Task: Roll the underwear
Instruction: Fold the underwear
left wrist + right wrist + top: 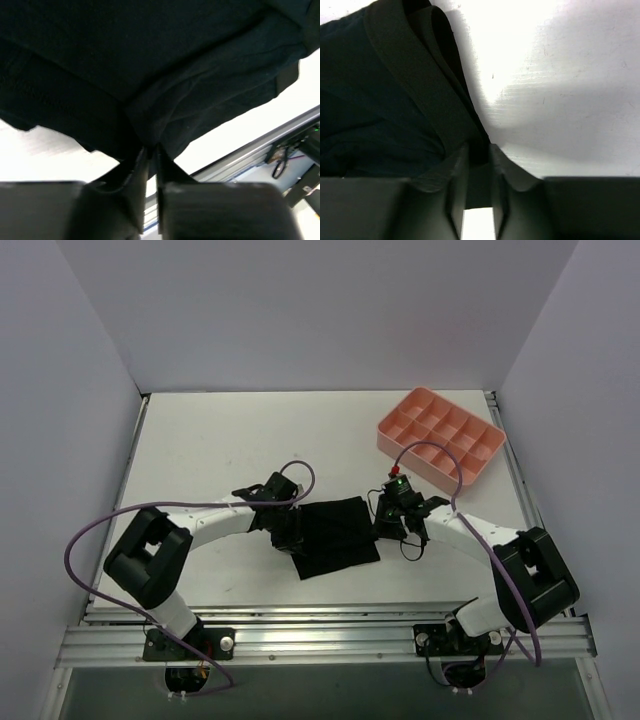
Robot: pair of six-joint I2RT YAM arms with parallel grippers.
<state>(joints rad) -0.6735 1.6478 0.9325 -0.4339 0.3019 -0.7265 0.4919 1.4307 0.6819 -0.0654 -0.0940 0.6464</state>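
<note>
**Two robot claws pinch opposite edges of black underwear**

Seen from above, the black underwear [335, 535] lies spread flat, roughly a tilted square, near the middle of a white surface [220, 440]. The left claw [288, 532] sits at the garment's left edge and the right claw [392, 525] at its right edge, so the fabric lies between them.

The left wrist camera shows that claw's fingers [131, 167] drawn nearly together, with a bunched fold of the black fabric caught between the tips. The right wrist camera shows the same: fingers [457, 165] almost closed, gripping the folded edge of the garment just above the surface.

A pink compartment tray [440, 435] sits well apart at the far right corner.
</note>
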